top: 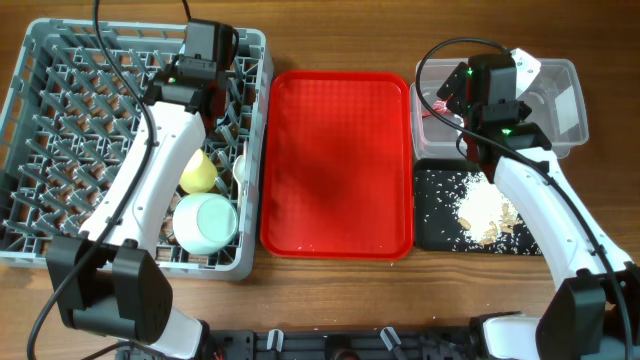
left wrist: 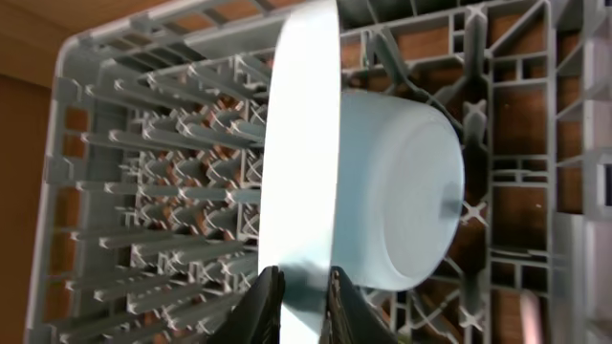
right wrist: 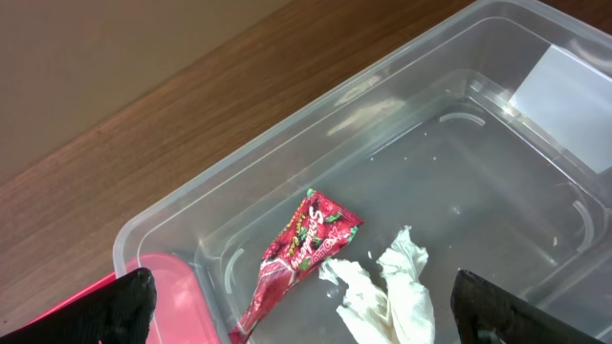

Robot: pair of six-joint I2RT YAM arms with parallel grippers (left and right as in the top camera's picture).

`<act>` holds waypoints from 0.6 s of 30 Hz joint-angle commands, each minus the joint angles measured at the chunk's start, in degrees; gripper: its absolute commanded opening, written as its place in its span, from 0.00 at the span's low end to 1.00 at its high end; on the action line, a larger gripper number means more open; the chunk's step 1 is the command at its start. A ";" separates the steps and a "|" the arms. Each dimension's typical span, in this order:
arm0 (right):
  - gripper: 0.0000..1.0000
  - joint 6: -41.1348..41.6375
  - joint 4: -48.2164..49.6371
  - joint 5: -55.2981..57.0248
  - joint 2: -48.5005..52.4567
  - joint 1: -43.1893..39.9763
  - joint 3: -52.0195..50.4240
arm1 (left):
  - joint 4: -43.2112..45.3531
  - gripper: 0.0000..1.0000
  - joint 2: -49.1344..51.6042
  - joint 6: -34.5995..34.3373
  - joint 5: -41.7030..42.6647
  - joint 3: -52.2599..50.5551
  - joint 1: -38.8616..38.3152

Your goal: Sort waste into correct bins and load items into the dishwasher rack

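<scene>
Tabletop (top: 330,300) of brown wood, overhead view. Large grey pegged plastic dishwasher rack (top: 60,150) left; flat red tray (top: 338,165) centre; clear rectangular plastic tub (top: 565,105) and shallow black tray (top: 435,215) right. Whitish rice scraps (top: 490,210) in black tray. Yellow cup (top: 198,172) and pale green small bowl (top: 205,222) in rack.

Left wrist: left gripper (left wrist: 304,306) pinched narrow on light blue round plate (left wrist: 301,143), edge-on inside rack. Light blue small bowl (left wrist: 402,191) on its side, against plate.

Right wrist: right gripper (right wrist: 306,311) spread wide above tub. Shiny red wrapper (right wrist: 306,244) and crumpled white tissue (right wrist: 392,287) on tub floor, side by side.
</scene>
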 commanded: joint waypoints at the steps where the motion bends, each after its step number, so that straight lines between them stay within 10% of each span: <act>1: 1.00 0.39 0.09 0.96 -0.68 -0.17 0.46 | -1.46 0.36 2.82 -4.66 6.45 -1.88 0.35; 4: 1.00 0.42 0.09 0.96 -0.66 -0.17 0.48 | -1.46 0.99 2.82 -5.97 6.43 -1.88 0.35; 15: 1.00 0.42 0.09 0.96 -0.66 -0.17 0.46 | 6.10 1.00 -15.10 -10.19 0.57 2.29 0.39; 18: 1.00 0.42 0.09 0.96 -0.66 -0.17 0.48 | -0.04 1.00 -23.71 -21.42 5.27 2.29 0.24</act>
